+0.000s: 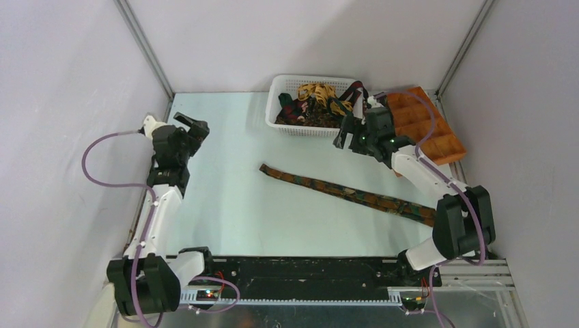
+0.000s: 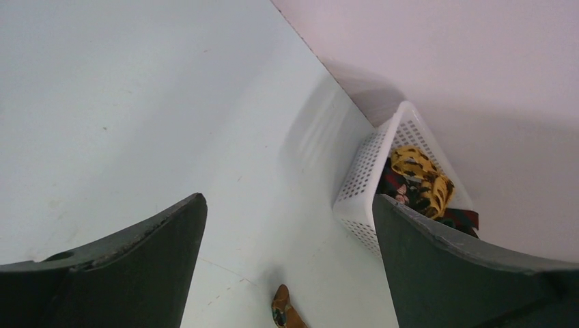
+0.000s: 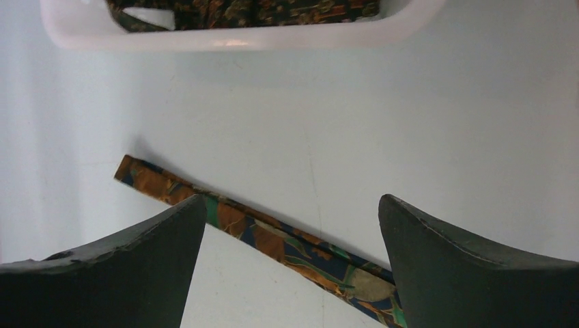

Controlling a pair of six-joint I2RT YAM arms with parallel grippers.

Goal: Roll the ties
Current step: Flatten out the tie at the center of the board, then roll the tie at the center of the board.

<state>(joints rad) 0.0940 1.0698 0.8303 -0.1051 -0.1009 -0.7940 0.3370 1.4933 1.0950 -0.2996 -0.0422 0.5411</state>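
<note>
The left hand is held above the left part of the bench, jaws spread wide and nothing held. It is well apart from the tie, which lies flat and unrolled across the middle of the bench, its narrow end to the left and farther, its wide end to the right and nearer.

Beyond the tie, at the far edge, a white basket is filled with further ties, loosely tangled. The right hand hovers just in front of the basket, jaws also wide and empty. An orange-brown tray stands at the far right.

Likely faults:
- The tie is thin and flat against the bench; an end may be missed, or the fingers may scrape the surface.
- A roll begun at an angle may wind crooked or loosen.
- The wide end lies close to the right arm's elbow and may be dragged by it.
- A tie drawn from the basket may pull its neighbours out.

No brand, label or writing can be read.
</note>
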